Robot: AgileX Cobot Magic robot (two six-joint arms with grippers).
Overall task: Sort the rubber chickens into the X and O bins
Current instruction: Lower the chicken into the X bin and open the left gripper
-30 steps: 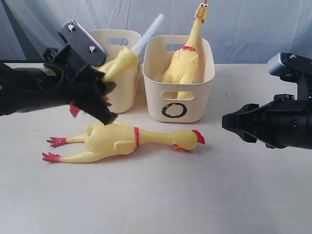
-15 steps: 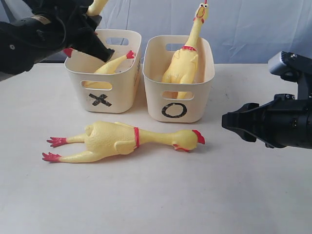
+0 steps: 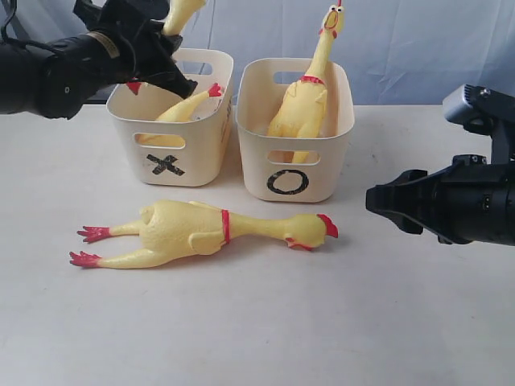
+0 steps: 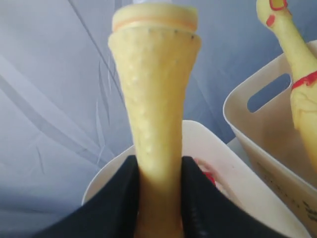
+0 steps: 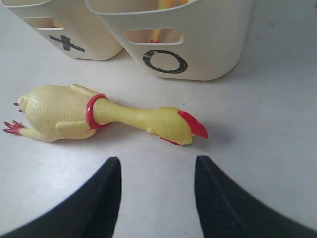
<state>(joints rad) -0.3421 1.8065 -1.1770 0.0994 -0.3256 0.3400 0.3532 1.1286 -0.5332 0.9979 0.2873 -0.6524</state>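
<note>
My left gripper [image 3: 163,50] is shut on a yellow head-and-neck rubber chicken [image 3: 183,13] [image 4: 154,94], held above the back left of the X bin [image 3: 165,135] [image 4: 195,133]. In the left wrist view the black fingers [image 4: 119,193] press the neck from both sides. One rubber chicken [image 3: 188,105] lies inside the X bin. Another [image 3: 304,100] [image 4: 293,47] stands upright in the O bin [image 3: 322,165] [image 4: 257,126]. A whole chicken [image 3: 193,231] [image 5: 59,111] lies on the table in front of the bins, head to the right. My right gripper [image 3: 376,201] [image 5: 156,166] is open, just right of its head.
A pale table [image 3: 265,322] carries both bins side by side, X left and O right [image 5: 213,47]. A wrinkled grey-blue backdrop [image 3: 418,48] hangs behind them. My right arm's black body [image 3: 475,205] stands over the table's right side.
My left gripper has carried the head-and-neck chicken from in front of the X bin up and back over its far left side. The right arm has stayed still.
</note>
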